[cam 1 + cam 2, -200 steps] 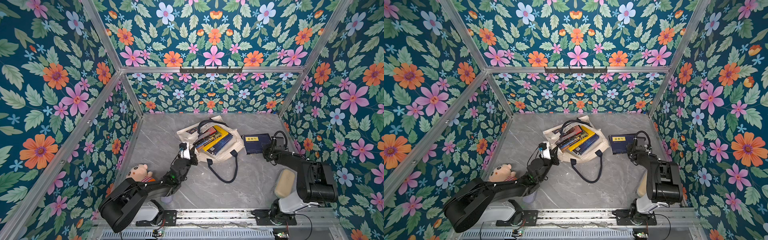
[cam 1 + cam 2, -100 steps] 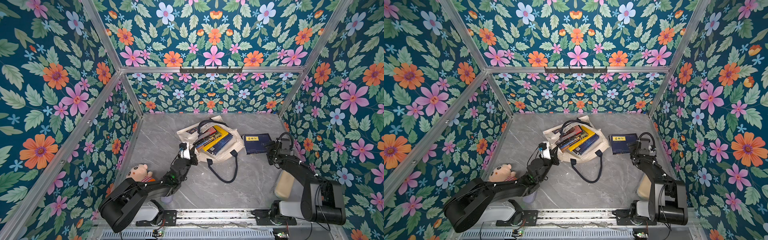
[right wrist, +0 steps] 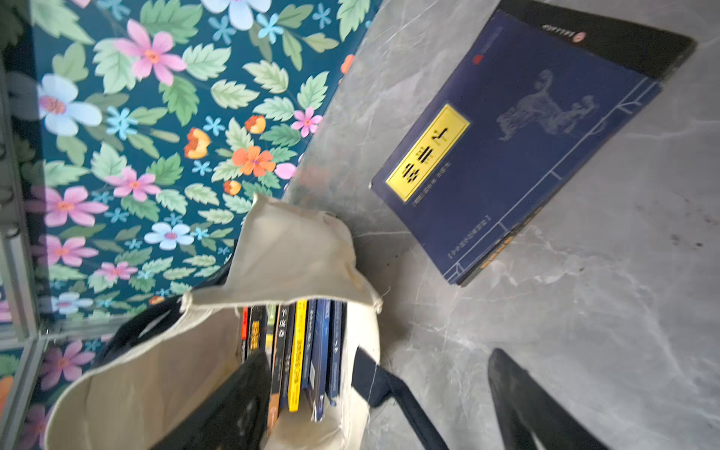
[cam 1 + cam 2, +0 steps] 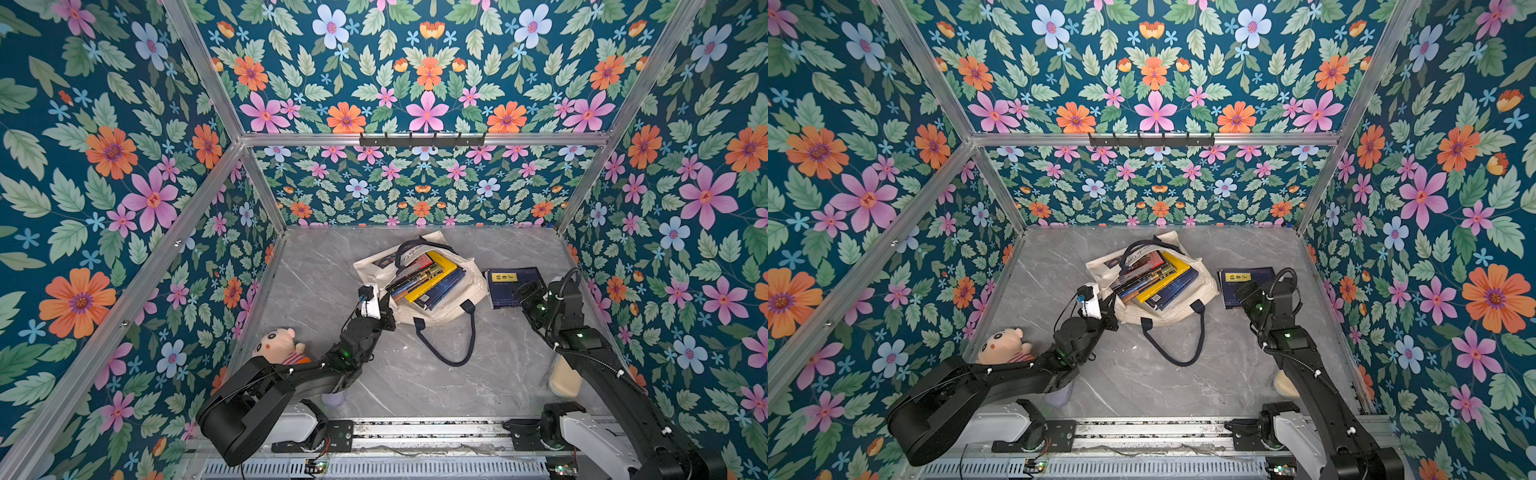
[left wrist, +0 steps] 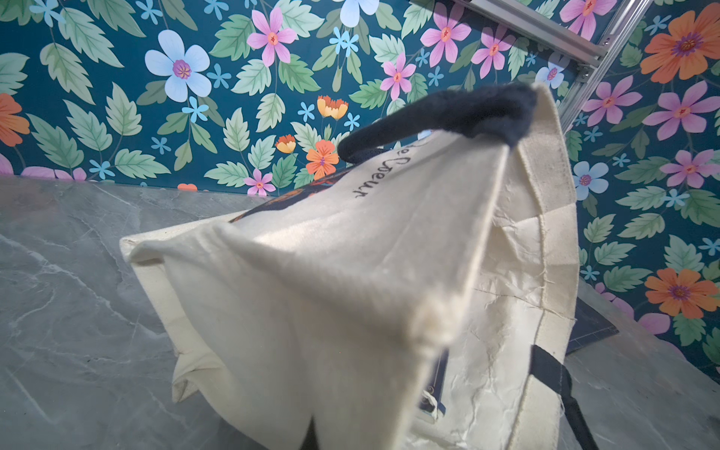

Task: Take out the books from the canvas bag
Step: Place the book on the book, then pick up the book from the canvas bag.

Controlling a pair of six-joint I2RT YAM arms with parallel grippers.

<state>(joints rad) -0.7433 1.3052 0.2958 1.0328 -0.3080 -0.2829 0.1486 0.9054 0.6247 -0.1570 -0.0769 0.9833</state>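
The books [image 4: 432, 282] stay in the canvas bag [image 4: 465, 293] at table [image 4: 316, 266] centre, with one navy book [image 4: 505, 287] flat at its 3 o'clock. Over it the right gripper [image 4: 524, 291] gapes wide and empty, arm now unfolded; the left gripper [image 4: 384, 301] still pinches the bag's 8 o'clock rim.

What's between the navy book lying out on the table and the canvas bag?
Only a narrow strip of bare table separates the navy book from the canvas bag, clearest in the right wrist view.
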